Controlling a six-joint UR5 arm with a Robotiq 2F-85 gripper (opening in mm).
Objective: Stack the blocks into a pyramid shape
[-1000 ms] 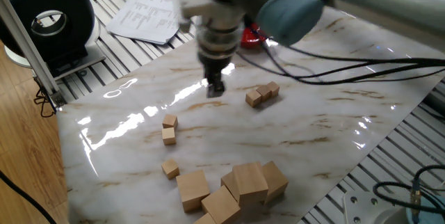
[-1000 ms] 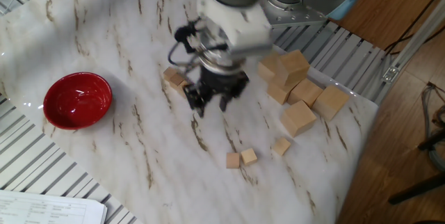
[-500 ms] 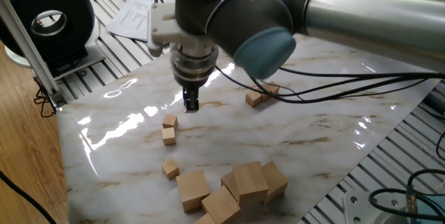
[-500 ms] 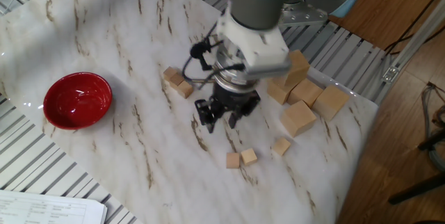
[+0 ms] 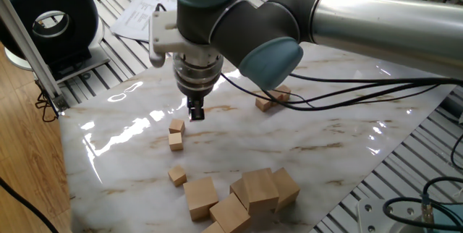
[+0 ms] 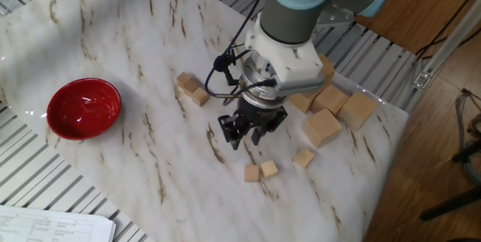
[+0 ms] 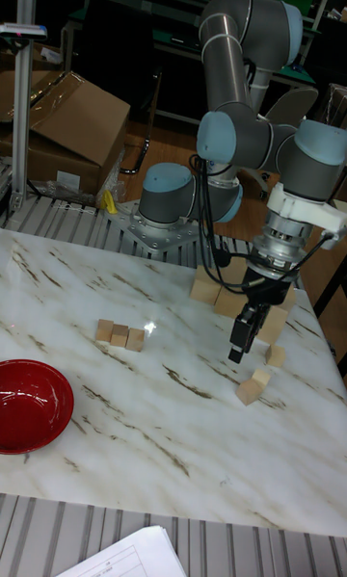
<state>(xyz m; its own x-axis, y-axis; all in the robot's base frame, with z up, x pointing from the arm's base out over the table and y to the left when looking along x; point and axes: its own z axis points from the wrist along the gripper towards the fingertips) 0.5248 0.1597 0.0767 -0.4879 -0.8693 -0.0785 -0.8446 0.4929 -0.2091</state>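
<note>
Blocks (image 5: 176,133) in one fixed view: two small tan wood cubes touching just below the gripper (image 5: 195,110), a third (image 5: 177,175) nearer the big cubes (image 5: 242,193), a row (image 5: 273,98) beyond; likely light, rigid, best pinched on flat opposite faces. Other fixed view: gripper (image 6: 250,133) slightly parted, empty, above the pair (image 6: 260,171) on glossy marble table (image 6: 113,39); red bowl (image 6: 83,107) apart. Tall fixed view: fingers (image 7: 241,336) over pair (image 7: 253,384), smooth square-edged

My two-finger gripper (image 6: 249,134) is hovering just above a touching pair of small light-wood cubes (image 6: 260,170); a third is lying beside that pair (image 6: 304,158), three more well apart (image 6: 189,86).
</note>
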